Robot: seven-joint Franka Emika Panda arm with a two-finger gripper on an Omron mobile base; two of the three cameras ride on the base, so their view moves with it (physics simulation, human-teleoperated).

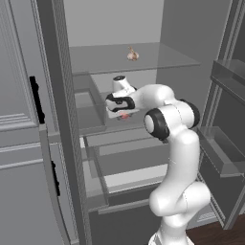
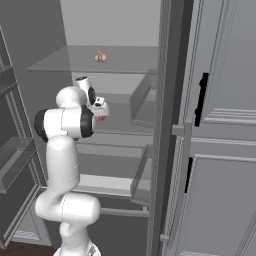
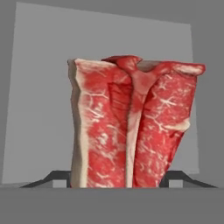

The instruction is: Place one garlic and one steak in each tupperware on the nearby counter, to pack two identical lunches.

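Now you have the steak [image 3: 133, 127] pinched between the claw [image 3: 119, 178] tips inside the fridge, so back it out and carry it to a tupperware, leaving the garlic [image 1: 132, 54] shelved above.

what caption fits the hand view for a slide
Raw red, white-marbled T-bone steak standing between the dark pincer tips against a grey fridge wall.

Flat, even rendered light, dim grey overall; soft shadows, no glare; low-res, slight blur, esp. hand view.
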